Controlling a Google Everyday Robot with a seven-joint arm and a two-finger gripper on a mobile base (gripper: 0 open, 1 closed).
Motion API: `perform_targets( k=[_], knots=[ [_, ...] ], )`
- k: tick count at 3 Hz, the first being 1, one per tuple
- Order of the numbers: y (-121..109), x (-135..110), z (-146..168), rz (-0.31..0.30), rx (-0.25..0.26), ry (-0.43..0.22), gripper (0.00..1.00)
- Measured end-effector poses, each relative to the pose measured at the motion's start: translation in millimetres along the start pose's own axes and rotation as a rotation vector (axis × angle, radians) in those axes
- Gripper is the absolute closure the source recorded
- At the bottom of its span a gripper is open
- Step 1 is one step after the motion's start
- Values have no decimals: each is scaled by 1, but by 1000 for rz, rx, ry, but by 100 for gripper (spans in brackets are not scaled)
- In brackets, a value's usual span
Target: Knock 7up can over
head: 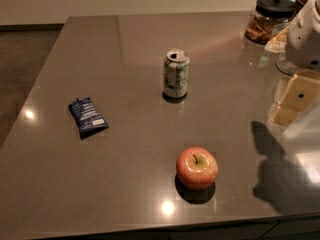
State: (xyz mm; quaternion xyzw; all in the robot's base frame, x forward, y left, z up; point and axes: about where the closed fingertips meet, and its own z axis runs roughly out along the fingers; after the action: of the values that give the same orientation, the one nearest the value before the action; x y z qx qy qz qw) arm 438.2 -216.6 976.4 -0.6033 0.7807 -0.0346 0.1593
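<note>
The 7up can [176,74] stands upright near the middle of the grey countertop [125,159]. Its sides are white and green, and its silver top has an open pull-tab hole. My gripper [294,103] hangs at the right edge of the view, well to the right of the can and a little nearer than it, above the counter. It holds nothing and casts a dark shadow on the counter below it. The white arm body [307,34] sits above it.
A red-yellow apple [197,167] sits in front of the can. A dark blue snack bag [88,116] lies to the left. A glass jar with a black lid [270,18] stands at the back right corner. The counter's front edge runs along the bottom.
</note>
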Motion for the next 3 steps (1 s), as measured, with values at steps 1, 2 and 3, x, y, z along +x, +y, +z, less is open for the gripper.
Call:
perform_targets(
  k=[1, 2, 3],
  knots=[
    [0, 0, 0, 0, 0, 0, 0],
    [-7, -13, 8, 7, -13, -37, 0],
    [-24, -37, 26, 28, -35, -96, 0]
  ],
)
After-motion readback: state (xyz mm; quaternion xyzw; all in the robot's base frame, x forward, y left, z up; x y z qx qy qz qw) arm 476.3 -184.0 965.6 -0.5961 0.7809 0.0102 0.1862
